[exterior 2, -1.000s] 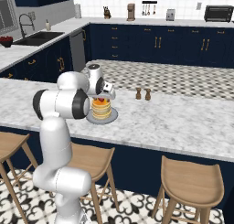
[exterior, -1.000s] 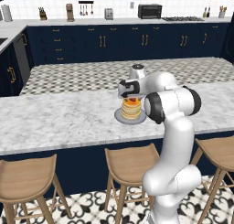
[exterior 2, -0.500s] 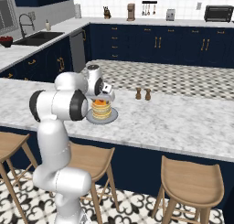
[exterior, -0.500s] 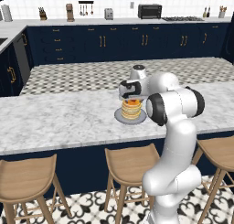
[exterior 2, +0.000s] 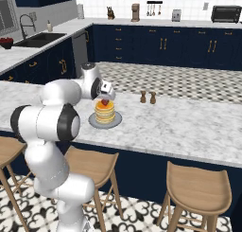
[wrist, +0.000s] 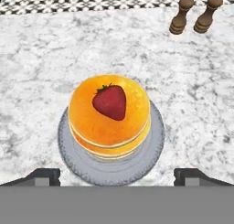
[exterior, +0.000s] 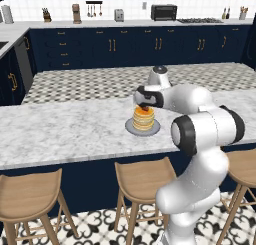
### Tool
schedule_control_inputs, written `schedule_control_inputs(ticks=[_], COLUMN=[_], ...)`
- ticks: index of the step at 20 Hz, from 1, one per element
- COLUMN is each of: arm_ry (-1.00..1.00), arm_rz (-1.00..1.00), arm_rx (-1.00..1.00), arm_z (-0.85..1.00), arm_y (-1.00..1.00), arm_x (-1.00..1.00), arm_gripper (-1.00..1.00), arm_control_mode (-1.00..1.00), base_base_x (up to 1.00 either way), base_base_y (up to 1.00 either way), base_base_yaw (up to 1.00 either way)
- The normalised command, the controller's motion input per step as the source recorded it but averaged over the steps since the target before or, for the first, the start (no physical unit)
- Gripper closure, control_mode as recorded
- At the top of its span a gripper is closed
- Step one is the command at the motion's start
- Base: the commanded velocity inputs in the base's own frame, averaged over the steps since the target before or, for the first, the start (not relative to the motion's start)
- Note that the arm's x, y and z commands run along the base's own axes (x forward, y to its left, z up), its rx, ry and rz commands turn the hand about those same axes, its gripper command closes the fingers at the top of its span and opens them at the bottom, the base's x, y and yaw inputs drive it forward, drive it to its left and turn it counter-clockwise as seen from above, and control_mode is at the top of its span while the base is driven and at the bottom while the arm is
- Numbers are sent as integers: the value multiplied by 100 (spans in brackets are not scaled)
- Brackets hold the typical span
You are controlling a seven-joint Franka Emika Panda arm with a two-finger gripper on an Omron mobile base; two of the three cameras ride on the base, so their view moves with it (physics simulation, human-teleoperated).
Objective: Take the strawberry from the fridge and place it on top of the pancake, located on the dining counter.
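The strawberry lies on top of the pancake, a golden stack on a round grey plate on the marble dining counter. My gripper hovers just above the stack, open, with its fingertips spread apart and nothing between them. From the base, the gripper sits directly over the strawberry and pancake. The other side shows the gripper over the strawberry and pancake.
Two brown salt and pepper shakers stand on the counter beyond the plate, also. Wooden stools line the near side of the dining counter. Navy cabinets run along the back wall.
The hand stays over the pancake stack. The arm's elbow has sunk and come back toward the base.
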Motion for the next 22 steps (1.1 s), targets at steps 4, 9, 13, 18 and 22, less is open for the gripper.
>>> schedule_control_inputs(ticks=[4, 9, 13, 18, 22], arm_ry=[-38, -29, -17, -4, 4], arm_rz=[0, 0, 0, 0, 0], arm_rx=[6, 6, 5, 3, 0], arm_z=[71, 62, 54, 64, 47], arm_y=[0, 0, 0, -1, -26], arm_x=[-91, -82, -68, -87, -100], arm_gripper=[-100, -100, -100, -100, -100], arm_control_mode=[-100, -100, -100, -100, -100], base_base_x=[0, 0, 0, 0, 0], base_base_y=[0, 0, 0, 0, 0], base_base_yaw=[0, 0, 0, 0, 0])
